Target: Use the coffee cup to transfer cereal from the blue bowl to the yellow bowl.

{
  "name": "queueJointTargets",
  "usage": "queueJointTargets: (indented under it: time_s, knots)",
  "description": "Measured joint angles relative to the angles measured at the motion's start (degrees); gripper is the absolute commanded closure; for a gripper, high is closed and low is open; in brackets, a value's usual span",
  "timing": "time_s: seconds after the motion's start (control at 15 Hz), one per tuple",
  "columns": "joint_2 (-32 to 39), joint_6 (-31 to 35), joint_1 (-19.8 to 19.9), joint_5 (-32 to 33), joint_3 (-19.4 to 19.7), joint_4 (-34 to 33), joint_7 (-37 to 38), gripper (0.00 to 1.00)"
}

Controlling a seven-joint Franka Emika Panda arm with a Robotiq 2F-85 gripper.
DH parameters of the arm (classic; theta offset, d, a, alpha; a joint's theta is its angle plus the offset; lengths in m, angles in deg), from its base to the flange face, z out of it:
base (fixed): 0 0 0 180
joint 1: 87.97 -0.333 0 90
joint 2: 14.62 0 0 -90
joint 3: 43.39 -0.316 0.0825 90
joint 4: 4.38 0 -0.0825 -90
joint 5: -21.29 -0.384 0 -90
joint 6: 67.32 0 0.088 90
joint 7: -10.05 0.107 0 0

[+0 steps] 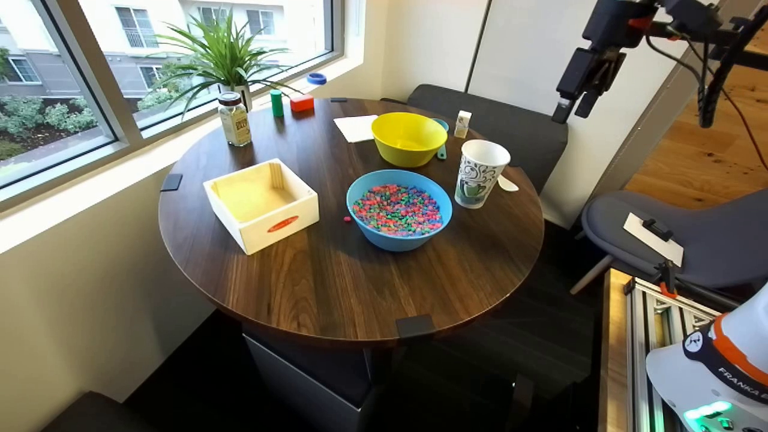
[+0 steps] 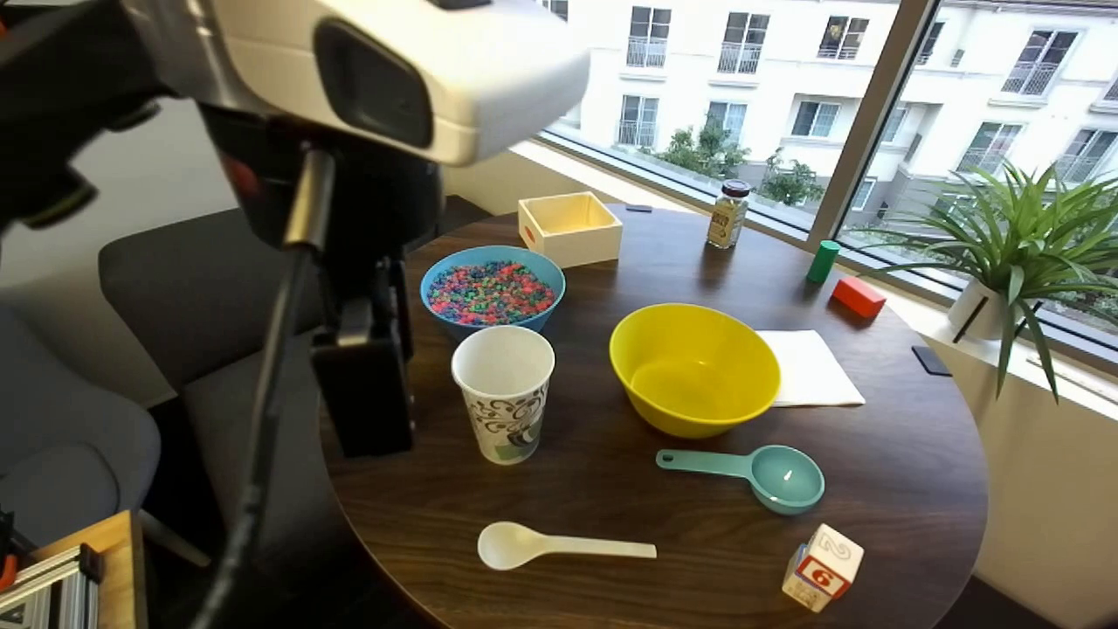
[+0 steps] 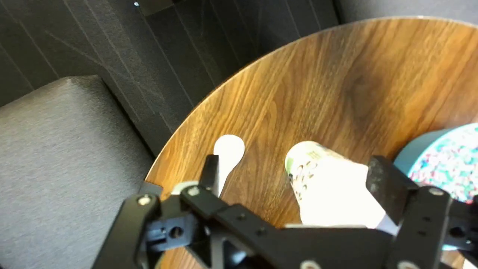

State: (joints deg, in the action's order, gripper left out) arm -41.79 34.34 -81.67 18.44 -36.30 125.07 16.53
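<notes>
The coffee cup point(image 1: 480, 174) is a white paper cup with a dark swirl and green cup print. It stands upright and looks empty in an exterior view point(image 2: 504, 393). The blue bowl point(image 1: 399, 243) stands beside it, with the multicoloured cereal point(image 1: 399, 210) in it. The yellow bowl point(image 2: 696, 371) is empty. My gripper point(image 1: 572, 113) is open and empty, up in the air above the table's edge. In the wrist view, the cup point(image 3: 328, 183) appears between the spread fingers point(image 3: 295, 160), below them and not touched. The yellow bowl is hidden there.
A white spoon point(image 2: 559, 546), a teal scoop point(image 2: 786, 479) and a letter block point(image 2: 823, 568) lie near the cup and yellow bowl. A wooden box point(image 1: 264, 207), a jar point(image 1: 234, 120), a napkin point(image 2: 808, 367), a green cylinder point(image 2: 823, 262) and a red block point(image 2: 859, 297) also stand on the table.
</notes>
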Motion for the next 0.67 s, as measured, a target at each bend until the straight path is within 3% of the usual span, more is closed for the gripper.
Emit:
queueJointTargets:
  time_s: [0.4, 0.67]
  knots:
    - [5.86, 11.4, 1.95, -7.72, 0.29, -0.03, 10.72, 0.0]
    - [9.71, 15.12, 2.68, -11.18, 0.29, -0.34, 17.24, 0.0]
